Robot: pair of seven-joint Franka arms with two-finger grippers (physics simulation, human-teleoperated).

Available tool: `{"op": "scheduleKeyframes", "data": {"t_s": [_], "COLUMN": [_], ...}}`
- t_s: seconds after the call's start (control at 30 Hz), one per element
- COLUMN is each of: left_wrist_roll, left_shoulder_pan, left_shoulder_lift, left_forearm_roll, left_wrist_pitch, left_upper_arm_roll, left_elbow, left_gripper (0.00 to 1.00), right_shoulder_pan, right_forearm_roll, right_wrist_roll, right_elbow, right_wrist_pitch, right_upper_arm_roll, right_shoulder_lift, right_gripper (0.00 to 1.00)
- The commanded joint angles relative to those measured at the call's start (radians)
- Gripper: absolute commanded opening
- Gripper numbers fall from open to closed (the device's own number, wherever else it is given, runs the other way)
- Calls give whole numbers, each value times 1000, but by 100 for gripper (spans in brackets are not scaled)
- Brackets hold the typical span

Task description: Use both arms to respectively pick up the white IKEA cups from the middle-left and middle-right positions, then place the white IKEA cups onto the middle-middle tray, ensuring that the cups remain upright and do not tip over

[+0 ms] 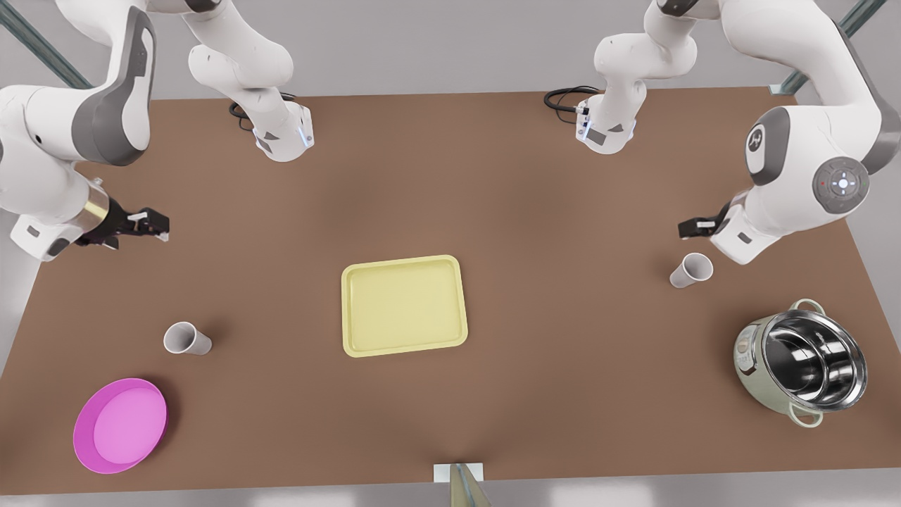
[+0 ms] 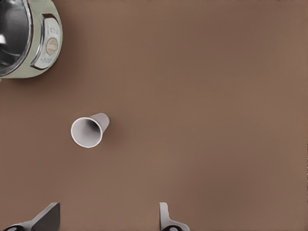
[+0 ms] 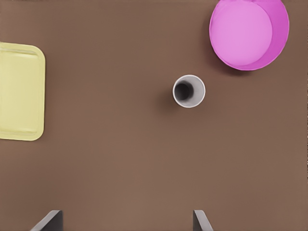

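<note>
While two cups flank one tray, left gripper and right gripper hover released.

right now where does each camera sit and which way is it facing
Front view: high above the table, looking down at the tray, both arms and both cups.
Left wrist view: on the left arm, looking down at the cup by the pot; its open hand shows.
Right wrist view: looking down at the cup by the plate; its open hand shows.
Front and right wrist views share the tray.

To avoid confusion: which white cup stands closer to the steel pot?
The white cup at the front view's right, below the left gripper; the other cup stands beside the magenta plate, far from the pot.
</note>
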Motion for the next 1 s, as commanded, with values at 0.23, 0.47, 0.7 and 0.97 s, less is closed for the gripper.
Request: {"op": "scheduleKeyframes", "data": {"t_s": [0.23,0.47,0.7,0.97], "left_wrist_roll": [382,381,381,375], "left_shoulder_pan": [28,73,93,97], "left_shoulder_lift": [73,151,208,254], "left_forearm_roll": [-28,-28,-27,-88], "left_wrist_pitch": [603,754,739,732], "left_upper_arm_roll": [231,263,263,261], "left_elbow": [-366,-453,-513,-513], "left_gripper": [100,100,100,52], "right_shoulder_pan": [-40,-96,-164,-196], "right_forearm_roll": [28,83,96,96], "right_wrist_roll": [-63,-69,-120,-120], "right_elbow": [42,34,40,26], "right_wrist_pitch": [241,447,600,710], "right_upper_arm_roll": [-6,-8,-11,-9], "right_shoulder_lift": [300,421,524,596], "right_gripper": [100,100,100,100]}}
